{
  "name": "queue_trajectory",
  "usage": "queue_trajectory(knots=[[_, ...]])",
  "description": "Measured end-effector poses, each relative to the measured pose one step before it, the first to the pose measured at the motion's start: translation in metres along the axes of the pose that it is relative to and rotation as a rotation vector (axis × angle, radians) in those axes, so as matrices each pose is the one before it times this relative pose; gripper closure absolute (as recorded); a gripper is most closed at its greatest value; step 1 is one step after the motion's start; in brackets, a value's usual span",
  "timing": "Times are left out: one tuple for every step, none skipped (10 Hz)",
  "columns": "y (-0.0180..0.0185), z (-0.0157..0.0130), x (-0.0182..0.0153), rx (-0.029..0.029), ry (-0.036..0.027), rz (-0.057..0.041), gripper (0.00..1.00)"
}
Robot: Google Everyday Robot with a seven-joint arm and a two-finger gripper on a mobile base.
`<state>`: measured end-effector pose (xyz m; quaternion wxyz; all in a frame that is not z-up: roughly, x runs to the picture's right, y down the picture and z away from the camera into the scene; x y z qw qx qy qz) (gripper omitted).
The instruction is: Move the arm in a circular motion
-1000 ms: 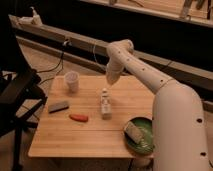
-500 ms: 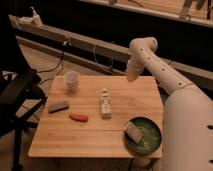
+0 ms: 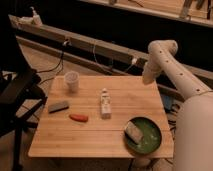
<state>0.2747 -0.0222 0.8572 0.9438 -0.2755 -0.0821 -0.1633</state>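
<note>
White arm, jaws above table's far edge

The wooden table carries five things, all placed here relative to the gripper, which hangs at the narrow tip of the arm over the table's far right edge; the white cup stands well to its left, near the far left corner; the small white bottle lies below and to its left, about mid-table; the grey block lies farther left still, and the orange piece lies just beside it, nearer the front; the green plate sits almost straight below the gripper at the front right corner.
</note>
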Motion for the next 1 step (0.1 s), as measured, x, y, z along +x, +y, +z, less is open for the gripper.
queue_trajectory(knots=[[0.00464,0.00016,-0.00197,-0.01038,-0.00404,-0.00177,0.98]])
